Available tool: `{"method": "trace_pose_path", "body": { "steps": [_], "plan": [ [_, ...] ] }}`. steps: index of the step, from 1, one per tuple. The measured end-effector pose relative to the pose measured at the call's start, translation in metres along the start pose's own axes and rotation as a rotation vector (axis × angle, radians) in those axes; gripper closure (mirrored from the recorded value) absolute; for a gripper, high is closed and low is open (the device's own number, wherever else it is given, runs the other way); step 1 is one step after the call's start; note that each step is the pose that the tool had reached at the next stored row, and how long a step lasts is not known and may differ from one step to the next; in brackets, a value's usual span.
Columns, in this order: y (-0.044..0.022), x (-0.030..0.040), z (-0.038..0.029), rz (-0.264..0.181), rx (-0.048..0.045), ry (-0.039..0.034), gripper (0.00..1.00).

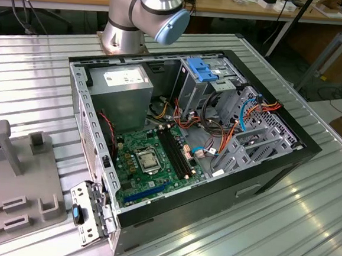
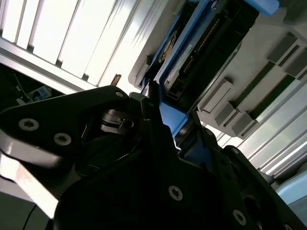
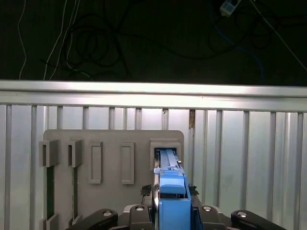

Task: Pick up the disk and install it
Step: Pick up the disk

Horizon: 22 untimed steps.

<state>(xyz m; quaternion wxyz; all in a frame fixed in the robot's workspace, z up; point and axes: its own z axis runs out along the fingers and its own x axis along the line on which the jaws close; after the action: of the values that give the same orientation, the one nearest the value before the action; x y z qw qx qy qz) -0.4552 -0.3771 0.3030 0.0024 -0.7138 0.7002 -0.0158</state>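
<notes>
The disk point(image 3: 165, 160), grey metal in a bright blue carrier frame, stands on edge in a slot of the grey holder block point(image 3: 112, 139) on the ribbed metal table. In the first wrist view my gripper point(image 3: 170, 190) straddles the disk's blue end, with a black pad point(image 3: 146, 190) pressed against each side, so it is shut on the disk. The second wrist view has the same blue frame point(image 2: 171, 117) wedged between the gripper's black body parts, and the disk's connector edge point(image 2: 206, 52) reaches away into the holder. The disk sits in its slot.
The open computer case point(image 1: 262, 171) lies on the table at the exterior view's middle, with its motherboard point(image 1: 151, 156), orange cables and a drive cage with a blue latch point(image 1: 200, 68). The arm's base point(image 1: 138, 13) stands behind it. The grey holder point(image 1: 13, 175) lies at the left.
</notes>
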Motion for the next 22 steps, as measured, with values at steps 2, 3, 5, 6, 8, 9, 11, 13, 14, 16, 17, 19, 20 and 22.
{"method": "trace_pose_path", "body": {
  "steps": [2,3,5,6,8,9,11,13,14,16,17,19,20,22],
  "plan": [
    [0.0,0.0,0.0001,0.035,-0.0007,0.0009,0.63],
    [0.0,0.0,0.0001,0.047,-0.0009,0.0012,0.63],
    [0.0,0.0,0.0001,0.062,-0.0012,0.0016,0.63],
    [0.0,0.0,0.0001,0.062,-0.0013,0.0016,0.63],
    [0.0,0.0,0.0001,0.062,-0.0013,0.0016,0.63],
    [0.0,0.0,0.0001,0.062,-0.0013,0.0016,0.63],
    [0.0,0.0,0.0001,0.059,-0.0013,0.0016,0.63],
    [0.0,-0.0001,0.0001,0.025,-0.0005,0.0006,0.63],
    [0.0,0.0,0.0001,0.024,-0.0005,0.0006,0.63],
    [0.0,0.0,0.0001,0.022,-0.0006,0.0006,0.63],
    [0.0,0.0,0.0001,0.021,-0.0005,0.0006,0.63],
    [0.0,0.0,0.0001,0.02,-0.0005,0.0005,0.63],
    [0.0,0.0,0.0001,0.02,-0.0006,0.0005,0.63],
    [0.0,0.0,0.0001,0.02,-0.0005,0.0005,0.63]
  ]
}}
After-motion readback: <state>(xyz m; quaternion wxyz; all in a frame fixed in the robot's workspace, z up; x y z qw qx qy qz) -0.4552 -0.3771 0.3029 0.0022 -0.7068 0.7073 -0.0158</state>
